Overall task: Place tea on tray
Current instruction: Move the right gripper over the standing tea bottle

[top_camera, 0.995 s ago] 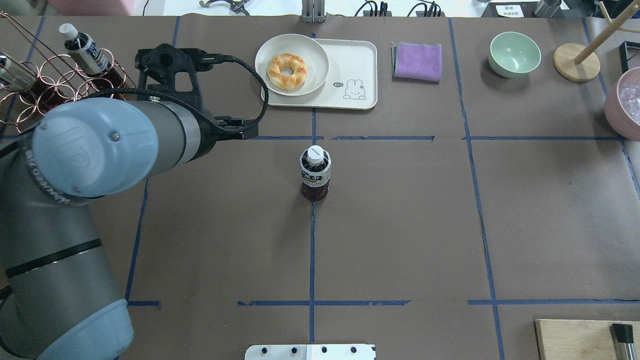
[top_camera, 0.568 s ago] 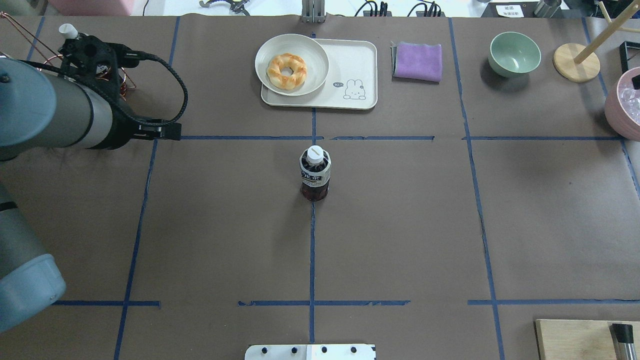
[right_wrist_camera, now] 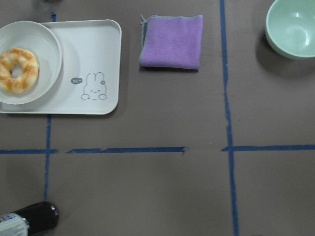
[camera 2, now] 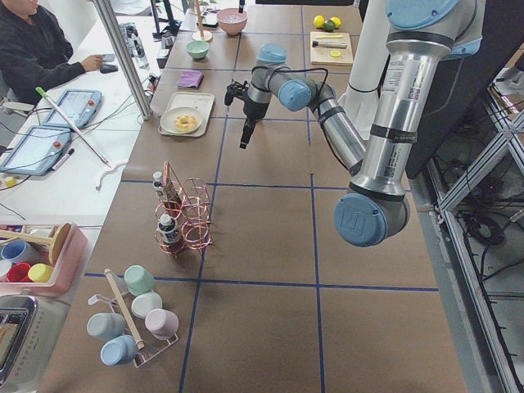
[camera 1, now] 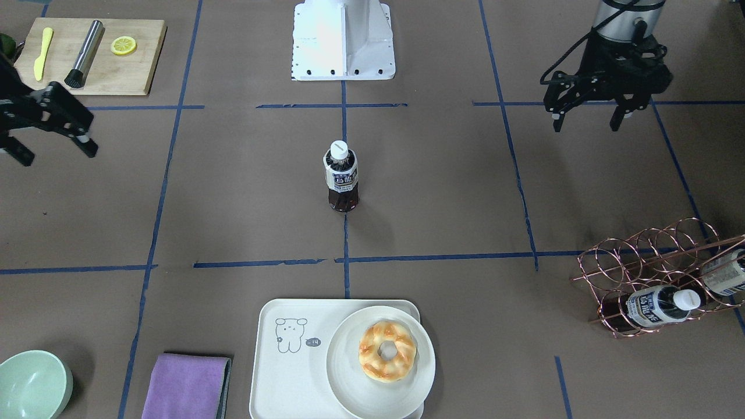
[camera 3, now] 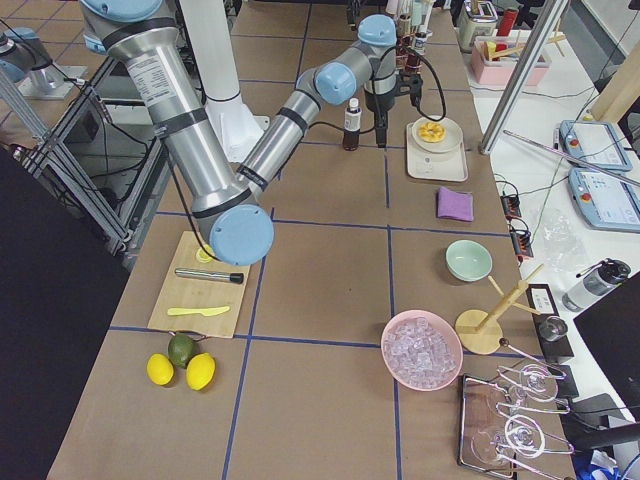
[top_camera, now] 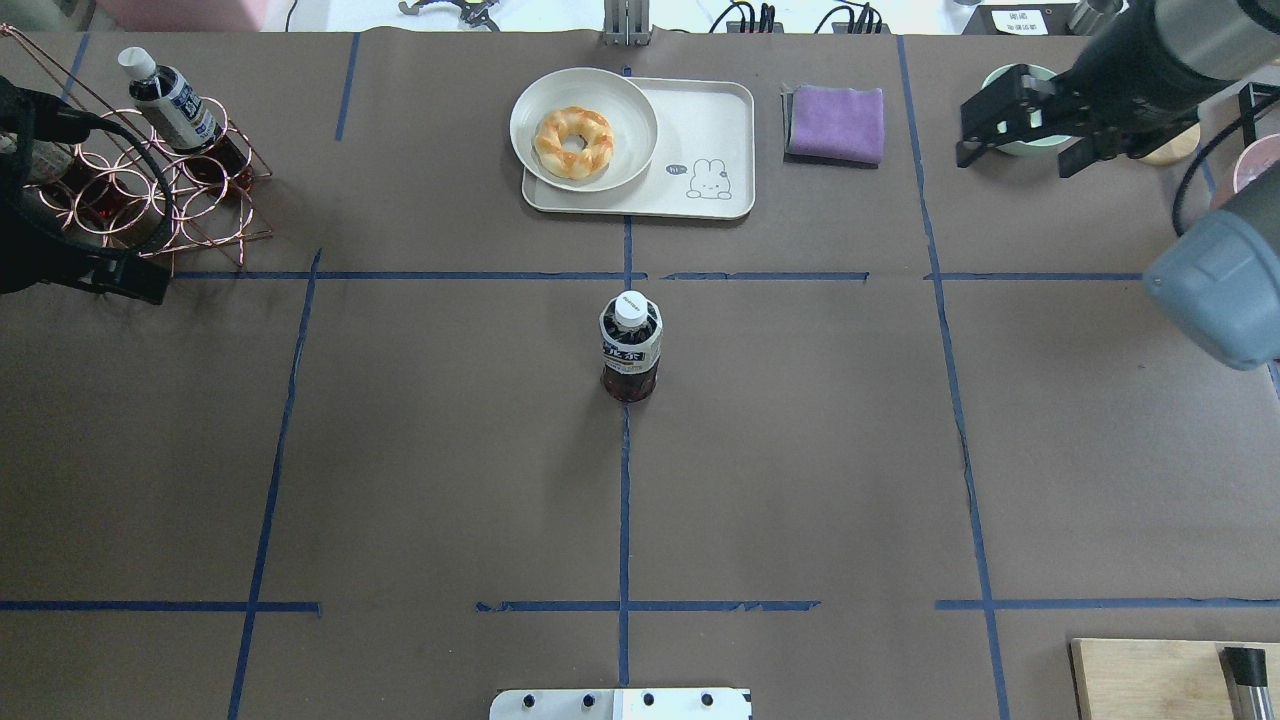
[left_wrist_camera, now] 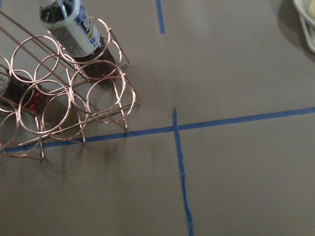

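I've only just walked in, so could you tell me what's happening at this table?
Nothing is being held right now. The tea stands upright by itself at the table's centre, not yet on the tray, which carries a plate with a doughnut on one half. The left gripper hangs open and empty on the side of the copper rack, which holds two more bottles. The right gripper, also open, hovers near the green bowl and purple cloth.
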Available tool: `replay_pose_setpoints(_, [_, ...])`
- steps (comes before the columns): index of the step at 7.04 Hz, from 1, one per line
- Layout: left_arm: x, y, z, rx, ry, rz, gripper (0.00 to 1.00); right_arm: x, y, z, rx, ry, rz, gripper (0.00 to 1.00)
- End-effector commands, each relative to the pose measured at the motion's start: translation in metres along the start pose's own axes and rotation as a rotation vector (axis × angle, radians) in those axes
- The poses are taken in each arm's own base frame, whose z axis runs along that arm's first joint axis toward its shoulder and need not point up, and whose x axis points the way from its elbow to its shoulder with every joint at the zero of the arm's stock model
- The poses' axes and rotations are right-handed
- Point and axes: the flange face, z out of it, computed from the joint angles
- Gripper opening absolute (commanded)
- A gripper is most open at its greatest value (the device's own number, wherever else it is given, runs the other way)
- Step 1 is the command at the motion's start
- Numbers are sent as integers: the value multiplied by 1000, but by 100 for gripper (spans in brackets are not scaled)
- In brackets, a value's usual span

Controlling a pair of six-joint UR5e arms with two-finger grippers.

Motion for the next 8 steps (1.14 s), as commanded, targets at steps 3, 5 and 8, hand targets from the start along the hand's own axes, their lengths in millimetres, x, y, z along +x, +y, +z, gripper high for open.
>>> replay_pose_setpoints(3, [-121, -21, 31, -109, -14, 93, 100, -193, 52, 54, -20, 18, 31, 100])
replay_pose_setpoints(5, [-204, -31, 44, -158, 48, 124, 100, -247, 61, 71, -16, 34, 74, 100])
replay_pose_setpoints(8, [-303, -22, 64, -204, 28, 152, 100, -271, 70, 110, -65, 82, 91, 99])
